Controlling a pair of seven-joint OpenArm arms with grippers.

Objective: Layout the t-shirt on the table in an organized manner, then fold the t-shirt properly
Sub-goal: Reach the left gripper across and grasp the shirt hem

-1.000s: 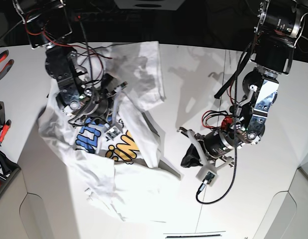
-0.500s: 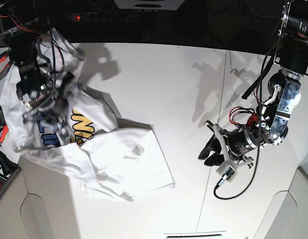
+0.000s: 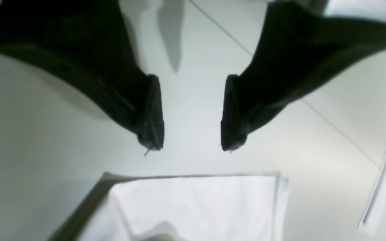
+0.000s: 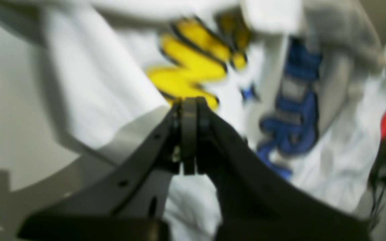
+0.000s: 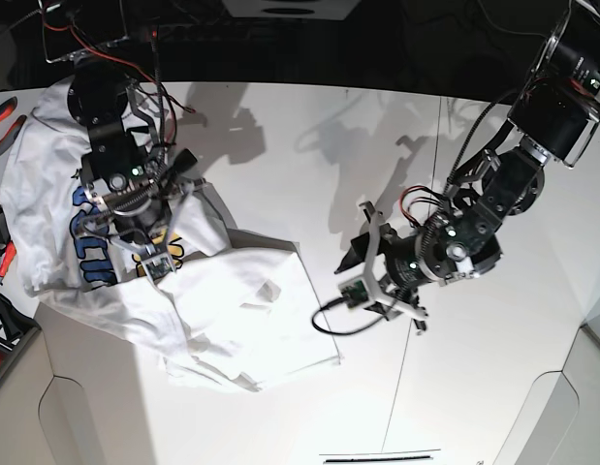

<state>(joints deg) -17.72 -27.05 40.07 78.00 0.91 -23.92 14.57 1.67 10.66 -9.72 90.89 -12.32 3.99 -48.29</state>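
The white t-shirt [image 5: 241,310] lies crumpled at the table's [image 5: 280,145] left side, with blue and yellow print showing under my right arm. My right gripper [image 5: 154,237] is shut and empty above the t-shirt; in the right wrist view its jaws [image 4: 189,134] are pressed together above the fabric, with the yellow and blue print [image 4: 193,63] just beyond. My left gripper [image 5: 359,242] is open and empty, just right of the shirt's right edge and low over bare table. In the left wrist view the gripper [image 3: 191,145] hangs just short of the shirt's straight edge [image 3: 196,207].
A thin dark seam [image 5: 392,387] crosses the table on the right, and also shows in the left wrist view [image 3: 330,124]. Red-handled pliers [image 5: 4,116] lie at the far left edge. A white strip [image 5: 377,455] sits at the front edge.
My right gripper dragged the shirt to the left, then shifted slightly back right without it. My left arm swung left toward the shirt's right edge, gripper open.
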